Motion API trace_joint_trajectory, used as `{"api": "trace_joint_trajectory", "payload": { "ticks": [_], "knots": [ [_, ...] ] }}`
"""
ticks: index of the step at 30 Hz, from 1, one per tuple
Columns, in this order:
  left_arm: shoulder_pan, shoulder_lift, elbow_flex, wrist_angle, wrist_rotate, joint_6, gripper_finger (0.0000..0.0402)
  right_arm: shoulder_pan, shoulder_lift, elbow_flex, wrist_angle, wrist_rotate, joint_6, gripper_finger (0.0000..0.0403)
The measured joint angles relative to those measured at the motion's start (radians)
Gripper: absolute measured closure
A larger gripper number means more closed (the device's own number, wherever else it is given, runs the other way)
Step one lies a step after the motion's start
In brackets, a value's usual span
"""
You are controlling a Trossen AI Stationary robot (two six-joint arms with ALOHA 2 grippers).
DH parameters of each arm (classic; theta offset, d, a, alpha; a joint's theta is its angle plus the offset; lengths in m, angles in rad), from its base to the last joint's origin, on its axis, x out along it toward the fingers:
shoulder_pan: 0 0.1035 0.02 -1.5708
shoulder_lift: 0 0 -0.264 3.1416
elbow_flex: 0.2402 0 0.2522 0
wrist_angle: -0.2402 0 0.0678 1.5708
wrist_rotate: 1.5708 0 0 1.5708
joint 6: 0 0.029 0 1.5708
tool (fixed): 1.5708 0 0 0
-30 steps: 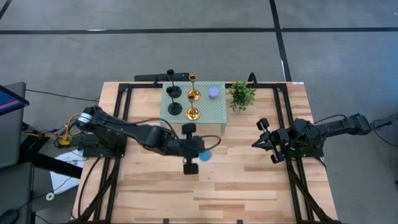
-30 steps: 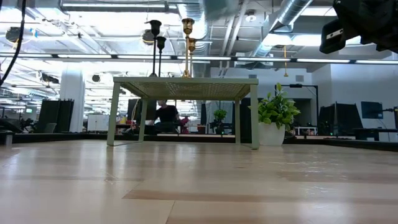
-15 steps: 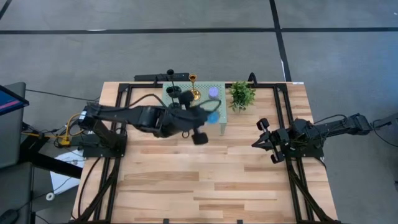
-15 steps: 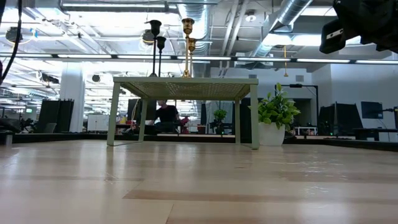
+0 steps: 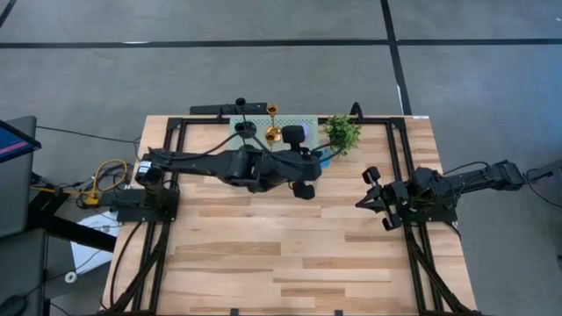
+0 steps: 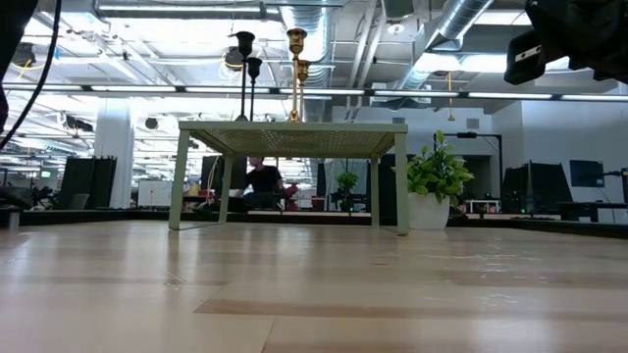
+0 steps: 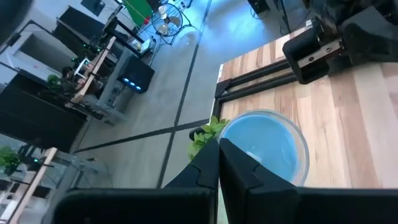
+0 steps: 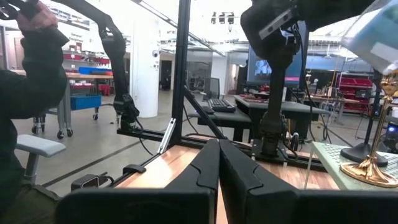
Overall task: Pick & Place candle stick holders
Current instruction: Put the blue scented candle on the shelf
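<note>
While my left arm stretches out over the green stand (image 5: 309,119), the holders sit up on top of it, and that is how I read the job: mostly placed. From the low view I count two black holders (image 6: 243,74) and two gold holders (image 6: 295,74), all upright on the stand, stems clear of each other. From above, my arm hides part of the group, but both gold holders (image 5: 272,133) and both black holders still show there. My left gripper (image 5: 303,149) hangs at the stand's edge near the plant (image 5: 341,132), jaws pressed together on the rim of a clear cup with blue in it. My right gripper (image 5: 379,200) waits over the counter (image 5: 263,263) on the right, jaws closed and empty. No holder lies on the counter, so I judge little is left beyond placing the cup in my left gripper.
</note>
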Motion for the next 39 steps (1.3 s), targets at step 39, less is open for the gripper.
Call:
{"api": "trace_joint_trajectory", "payload": {
  "ticks": [39],
  "knots": [
    [-0.056,0.074,-0.101,-0.110,-0.321,-0.755,0.0399,-0.052,0.000,0.008,-0.011,-0.002,-0.008,0.0403]
  ]
}}
